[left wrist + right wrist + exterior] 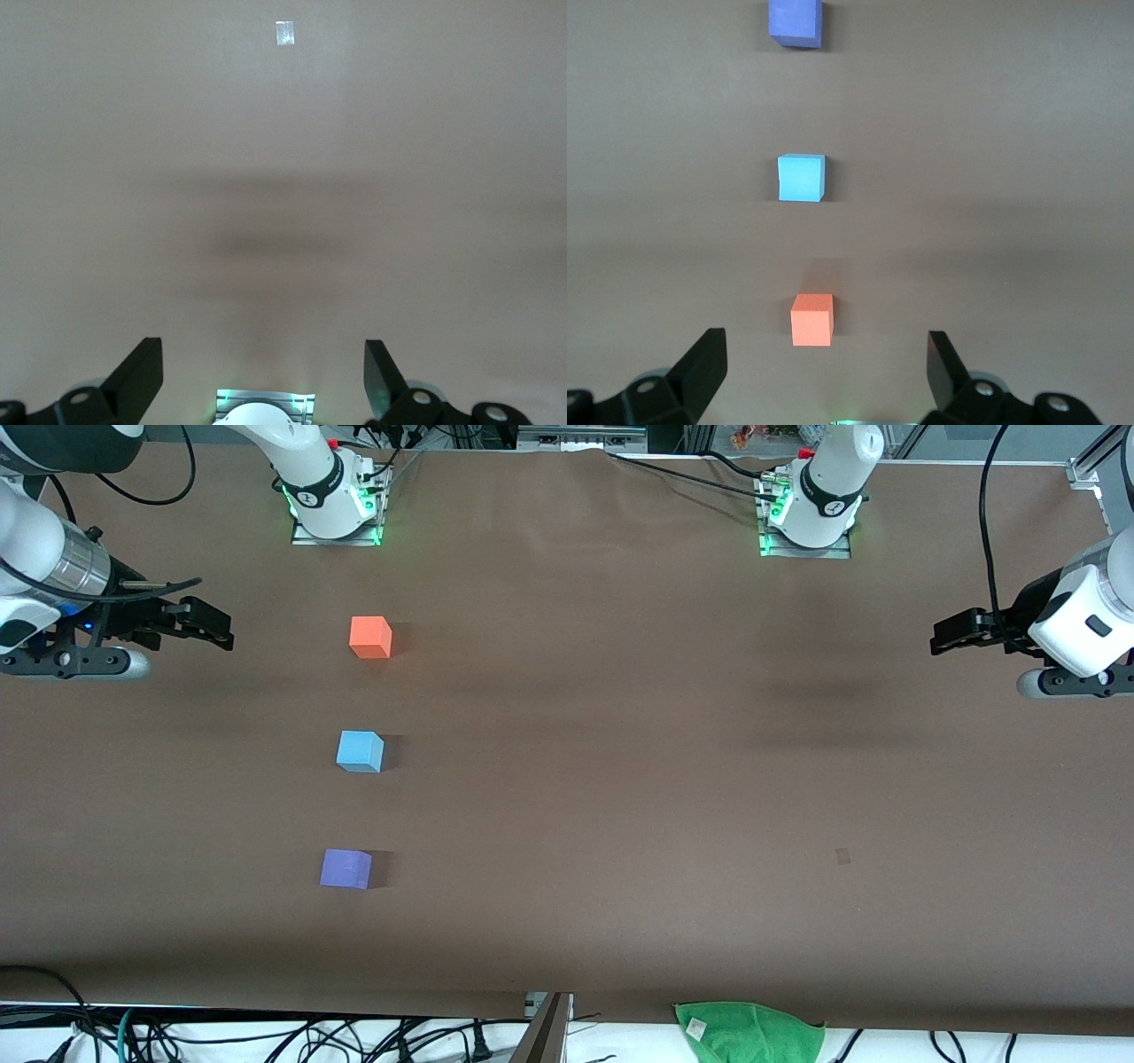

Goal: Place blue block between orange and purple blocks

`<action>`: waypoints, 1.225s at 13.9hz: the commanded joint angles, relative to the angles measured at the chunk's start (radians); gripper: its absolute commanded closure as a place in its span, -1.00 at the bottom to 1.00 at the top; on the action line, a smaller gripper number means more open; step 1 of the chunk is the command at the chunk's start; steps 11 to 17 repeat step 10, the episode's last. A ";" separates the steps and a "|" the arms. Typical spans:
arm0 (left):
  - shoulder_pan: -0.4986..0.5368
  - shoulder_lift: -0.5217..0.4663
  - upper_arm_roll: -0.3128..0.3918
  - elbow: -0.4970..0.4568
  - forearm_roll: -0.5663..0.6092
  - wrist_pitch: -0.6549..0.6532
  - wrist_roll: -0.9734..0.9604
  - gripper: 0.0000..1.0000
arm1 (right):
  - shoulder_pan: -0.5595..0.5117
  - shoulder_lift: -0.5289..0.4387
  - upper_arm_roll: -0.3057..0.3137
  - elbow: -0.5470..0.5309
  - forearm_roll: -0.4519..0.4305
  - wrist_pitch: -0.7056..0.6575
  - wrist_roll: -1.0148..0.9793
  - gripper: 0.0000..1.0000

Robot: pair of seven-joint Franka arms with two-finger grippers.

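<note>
Three cubes stand apart in one line on the brown table, toward the right arm's end. The orange block [370,638] [811,320] is farthest from the front camera. The blue block [360,751] [802,178] stands in the middle. The purple block [345,869] [796,21] is nearest. My right gripper [217,627] [824,363] hangs open and holds nothing, up in the air at its end of the table, apart from the orange block. At the table's left-arm end my left gripper [943,638] [261,361] waits open over bare tabletop, with nothing between its fingers.
A green cloth [749,1032] lies at the table's edge nearest the front camera. A small tape mark [842,856] [284,34] sits on the tabletop toward the left arm's end. The two arm bases [335,496] [811,509] stand along the edge farthest from that camera.
</note>
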 commanded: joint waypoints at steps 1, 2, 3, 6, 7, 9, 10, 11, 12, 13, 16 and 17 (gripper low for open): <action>0.001 0.013 0.000 0.026 -0.019 -0.007 0.006 -1.00 | -0.110 -0.012 0.111 -0.011 -0.001 0.014 -0.024 -1.00; 0.003 0.013 0.000 0.026 -0.019 -0.007 0.006 -1.00 | -0.163 -0.011 0.163 -0.008 -0.005 0.014 -0.024 -1.00; 0.003 0.013 0.000 0.026 -0.019 -0.007 0.006 -1.00 | -0.225 -0.009 0.219 -0.007 -0.004 0.018 -0.024 -1.00; 0.003 0.013 0.000 0.026 -0.019 -0.007 0.006 -1.00 | -0.238 -0.006 0.247 0.004 -0.010 0.035 -0.008 -1.00; 0.003 0.013 0.000 0.028 -0.019 -0.007 0.006 -1.00 | -0.238 0.001 0.248 0.015 -0.004 0.037 -0.008 -1.00; 0.004 0.013 0.000 0.028 -0.019 -0.007 0.007 -1.00 | -0.238 0.012 0.248 0.030 -0.005 0.034 -0.024 -1.00; 0.004 0.013 0.000 0.026 -0.019 -0.007 0.006 -1.00 | -0.238 0.012 0.249 0.030 -0.004 0.026 -0.024 -1.00; 0.004 0.013 0.000 0.026 -0.019 -0.007 0.006 -1.00 | -0.238 0.012 0.249 0.030 -0.004 0.026 -0.024 -1.00; 0.004 0.013 0.000 0.026 -0.019 -0.007 0.006 -1.00 | -0.238 0.012 0.249 0.030 -0.004 0.026 -0.024 -1.00; 0.004 0.013 0.000 0.026 -0.019 -0.007 0.006 -1.00 | -0.238 0.012 0.249 0.030 -0.004 0.026 -0.024 -1.00; 0.004 0.013 0.000 0.026 -0.019 -0.007 0.006 -1.00 | -0.238 0.012 0.249 0.030 -0.004 0.026 -0.024 -1.00; 0.004 0.013 0.000 0.026 -0.019 -0.007 0.006 -1.00 | -0.238 0.012 0.249 0.030 -0.004 0.026 -0.024 -1.00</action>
